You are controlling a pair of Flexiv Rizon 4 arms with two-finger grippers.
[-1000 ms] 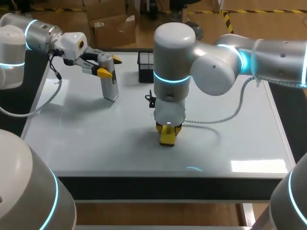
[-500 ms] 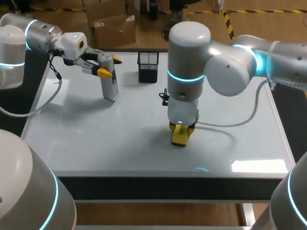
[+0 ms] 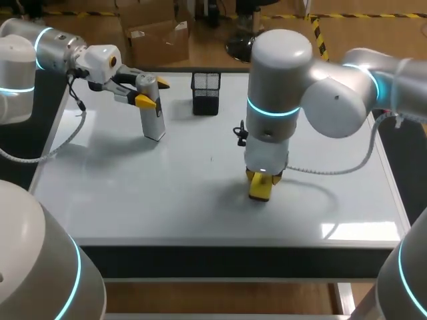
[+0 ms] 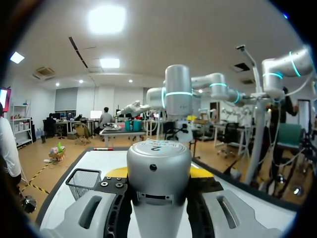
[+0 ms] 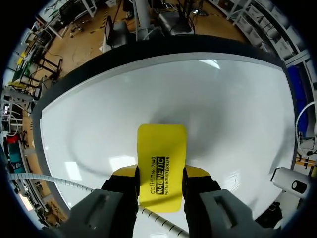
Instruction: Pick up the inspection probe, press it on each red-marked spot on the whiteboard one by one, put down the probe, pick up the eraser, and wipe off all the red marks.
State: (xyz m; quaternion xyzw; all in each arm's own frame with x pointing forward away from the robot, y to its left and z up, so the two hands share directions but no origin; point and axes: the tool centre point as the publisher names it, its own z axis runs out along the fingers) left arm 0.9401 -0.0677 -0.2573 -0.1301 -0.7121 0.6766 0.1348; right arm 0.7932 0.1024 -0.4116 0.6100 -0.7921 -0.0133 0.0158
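While your right arm (image 3: 293, 80) comes in from the right and stands over the whiteboard (image 3: 133, 193), its right gripper (image 5: 159, 179) points straight down, a little right of the board's middle. Its jaws are closed part way onto a yellow eraser (image 5: 161, 161), one finger pressing each long side. The eraser sticks out ahead of the fingertips toward the board. From the head view its lower end looks to be a little above the surface, with a shadow right beside it. You can see a white cable (image 3: 327, 170) from that arm looping over the board just right of the eraser.

Your left gripper (image 3: 153, 92) is at the far left of the board. Its jaws are set fairly wide and clamp the upper part of a grey probe (image 3: 155, 119), yellow tips on both sides. The probe stands nearly upright, and its bottom end appears to sit on the board. It is well apart from the eraser.

A black mesh basket (image 3: 205, 93) stands at the far edge, between the two grippers. A small dark speck (image 3: 211, 159) sits on the board left of the eraser; its colour can't be made out.
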